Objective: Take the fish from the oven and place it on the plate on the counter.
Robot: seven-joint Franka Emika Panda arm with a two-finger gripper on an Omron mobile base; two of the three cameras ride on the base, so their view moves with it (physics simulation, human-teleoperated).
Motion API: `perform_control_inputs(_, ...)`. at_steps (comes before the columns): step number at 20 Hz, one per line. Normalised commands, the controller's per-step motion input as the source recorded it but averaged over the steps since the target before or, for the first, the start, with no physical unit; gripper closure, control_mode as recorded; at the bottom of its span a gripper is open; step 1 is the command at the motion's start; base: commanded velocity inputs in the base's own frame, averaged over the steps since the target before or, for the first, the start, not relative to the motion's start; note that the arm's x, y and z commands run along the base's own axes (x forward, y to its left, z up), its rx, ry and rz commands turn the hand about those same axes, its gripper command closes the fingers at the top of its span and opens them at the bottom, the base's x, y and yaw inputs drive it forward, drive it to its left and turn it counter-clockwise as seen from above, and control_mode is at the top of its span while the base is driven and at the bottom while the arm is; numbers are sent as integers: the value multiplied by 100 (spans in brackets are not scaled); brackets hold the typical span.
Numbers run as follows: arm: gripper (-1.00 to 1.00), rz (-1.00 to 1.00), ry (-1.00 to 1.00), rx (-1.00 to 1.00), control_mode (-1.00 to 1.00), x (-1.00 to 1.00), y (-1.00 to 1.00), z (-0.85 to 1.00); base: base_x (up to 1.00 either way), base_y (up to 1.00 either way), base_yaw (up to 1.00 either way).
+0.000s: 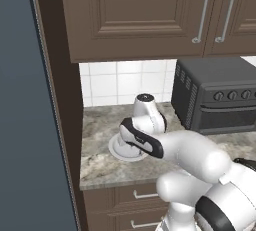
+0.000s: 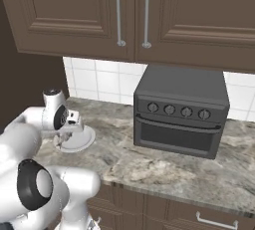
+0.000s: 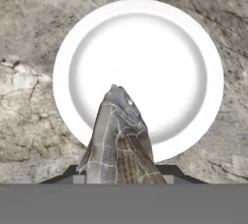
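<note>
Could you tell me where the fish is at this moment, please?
In the hand view, the fish is held in the gripper above the plate, which sits on the counter left of the toaster oven.

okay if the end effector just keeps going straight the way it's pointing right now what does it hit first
Most likely the plate. The end effector, shut on the fish, points down at the plate's bowl on the counter. The fish's tip would touch first; the remaining gap is unclear.

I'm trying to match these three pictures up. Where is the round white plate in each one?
Left base view: plate at centre, on the counter, partly behind the arm.
Right base view: plate at left, below the gripper.
Hand view: plate fills the middle, behind the fish.
Shared landmark: the speckled counter.
</note>
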Motion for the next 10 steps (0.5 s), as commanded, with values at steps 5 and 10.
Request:
perform_control_inputs(5, 100, 0, -2, 0, -100, 1, 0, -24, 0, 0, 0)
perform_control_inputs(10, 100, 0, -4, 0, -100, 14, 0, -44, 0, 0, 0)
